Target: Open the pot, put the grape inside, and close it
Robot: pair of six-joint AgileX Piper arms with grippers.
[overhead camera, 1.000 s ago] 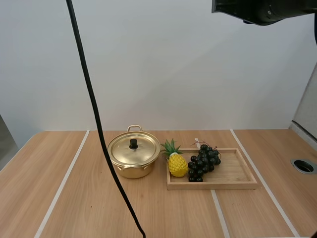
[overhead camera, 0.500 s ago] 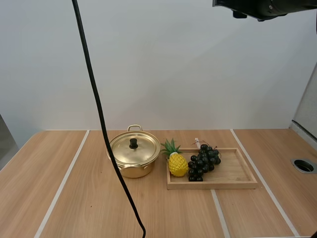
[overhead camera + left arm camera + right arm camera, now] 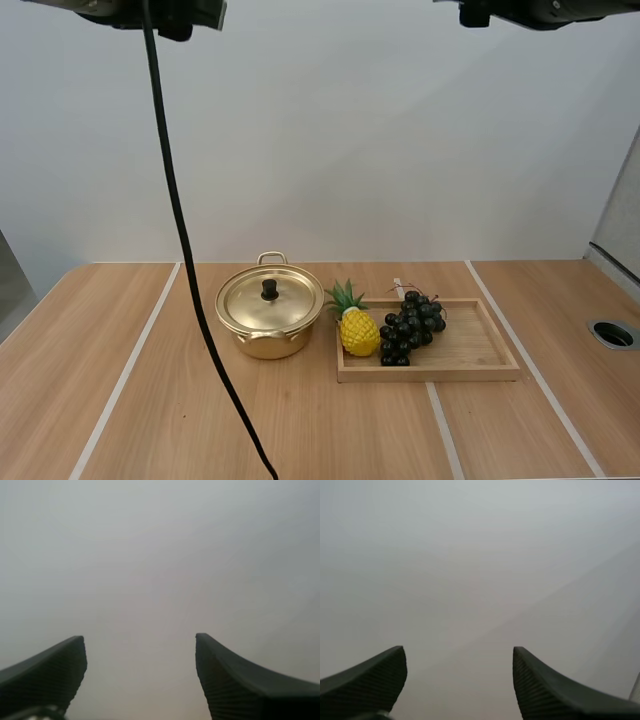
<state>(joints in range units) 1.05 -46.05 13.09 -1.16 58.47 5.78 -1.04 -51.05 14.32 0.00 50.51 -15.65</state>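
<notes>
Standing between pot (image 3: 270, 315) and grapes (image 3: 410, 325): pineapple (image 3: 357, 331)

The bench (image 3: 330, 430) is a light wood-grain top crossed by pale strips (image 3: 128, 368) that run from its near edge toward the back, with a round dark-rimmed hole (image 3: 612, 334) set into it at the far right. Directly on it, near the middle, stands a golden pot (image 3: 250, 345) with its lid (image 3: 262, 303) on. Just beside the pot, to its right, a shallow wooden tray (image 3: 430, 375) lies flat with its long side across the bench.
</notes>
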